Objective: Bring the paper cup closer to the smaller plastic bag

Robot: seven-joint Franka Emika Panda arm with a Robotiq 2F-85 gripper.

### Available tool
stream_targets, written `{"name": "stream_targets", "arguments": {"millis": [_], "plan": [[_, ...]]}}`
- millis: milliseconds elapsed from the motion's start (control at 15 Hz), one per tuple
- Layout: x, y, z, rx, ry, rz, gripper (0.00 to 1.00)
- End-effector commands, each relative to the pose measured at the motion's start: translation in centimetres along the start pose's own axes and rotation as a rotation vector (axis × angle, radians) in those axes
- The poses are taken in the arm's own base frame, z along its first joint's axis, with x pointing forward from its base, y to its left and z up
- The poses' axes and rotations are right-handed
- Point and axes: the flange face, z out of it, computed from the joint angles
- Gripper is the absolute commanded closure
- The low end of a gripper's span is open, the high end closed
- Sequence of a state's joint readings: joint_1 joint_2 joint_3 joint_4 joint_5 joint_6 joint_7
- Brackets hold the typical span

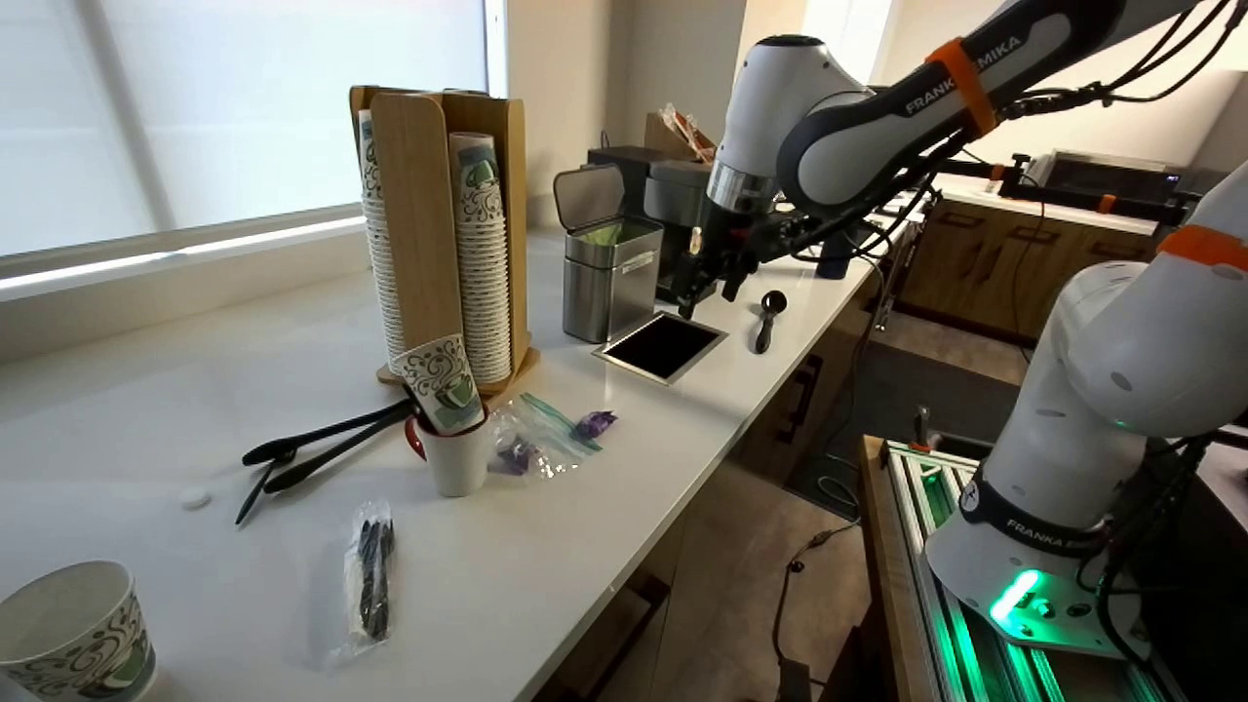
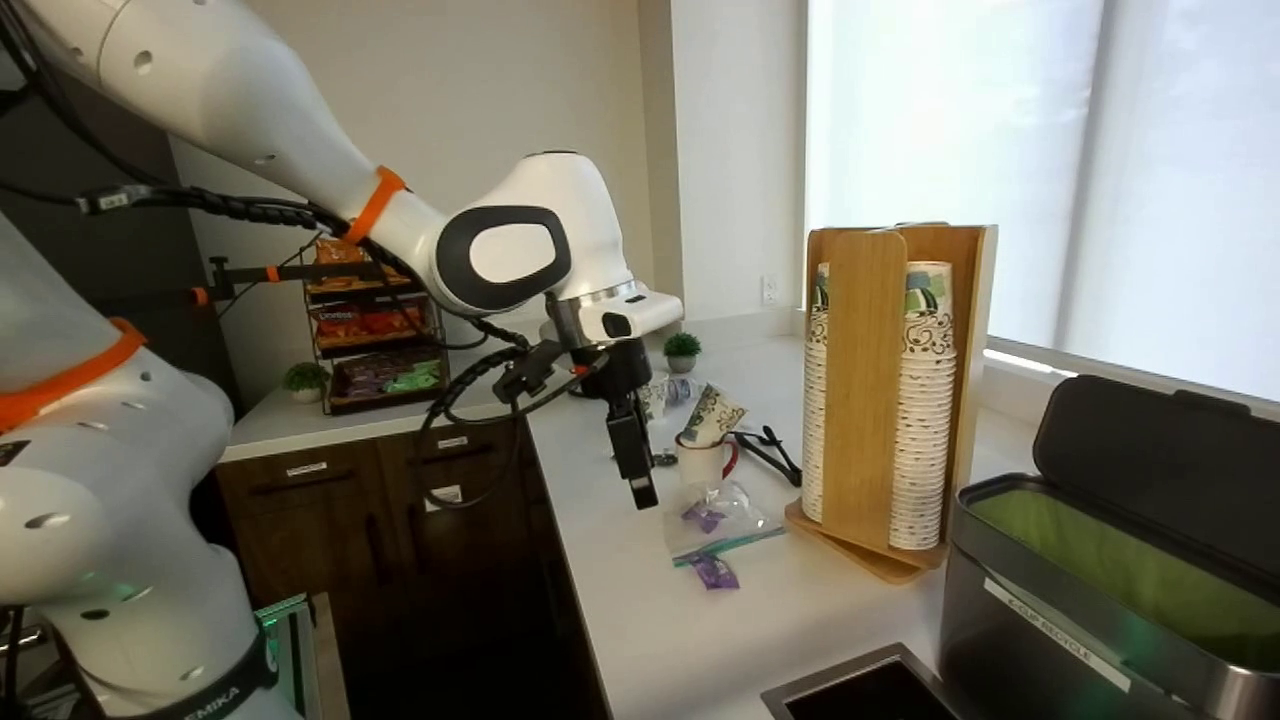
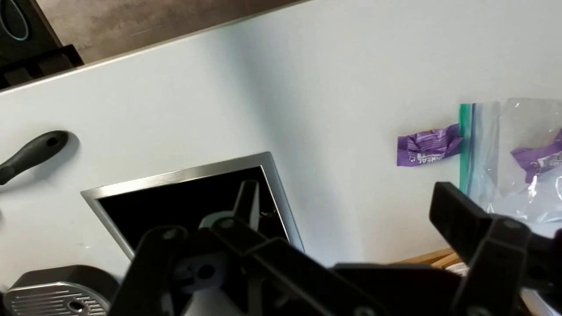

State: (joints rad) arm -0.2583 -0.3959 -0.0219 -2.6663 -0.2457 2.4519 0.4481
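A patterned paper cup stands upright at the near left of the counter in an exterior view. Another paper cup leans in a white mug with a red handle; this pair also shows in an exterior view. A clear zip bag with a teal seal lies beside the mug, with a purple wrapped candy inside; it also shows in the wrist view. A narrow clear bag with black cutlery lies nearer that upright cup. My gripper is open and empty above the counter, near the square opening.
A wooden rack of stacked cups stands behind the mug. Black tongs lie beside the mug. A steel bin with a raised lid stands by a framed square opening. A black spoon and a purple candy lie on the counter.
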Motion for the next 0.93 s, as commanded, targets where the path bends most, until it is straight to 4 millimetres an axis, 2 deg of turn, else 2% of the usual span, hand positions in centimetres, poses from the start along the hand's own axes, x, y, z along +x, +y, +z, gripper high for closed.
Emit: {"name": "stream_targets", "arguments": {"millis": [0, 267, 400, 467, 600, 733, 800, 867], "plan": [[0.7, -2.7, 1.1, 0.161, -0.052, -0.001, 0.00], [2.1, -9.3, 2.2, 0.337, -0.123, -0.118, 0.00], [3.7, -12.1, 2.6, 0.409, -0.148, -0.213, 0.00], [5.0, -13.3, 3.1, 0.434, -0.135, -0.262, 0.00], [7.7, -14.5, 3.8, 0.440, -0.035, -0.241, 0.00], [10.2, -14.8, 3.9, 0.452, 0.080, -0.155, 0.00], [8.0, -14.2, 2.8, 0.439, 0.018, -0.198, 0.00], [9.1, -14.5, 3.2, 0.438, 0.055, -0.178, 0.00]]}}
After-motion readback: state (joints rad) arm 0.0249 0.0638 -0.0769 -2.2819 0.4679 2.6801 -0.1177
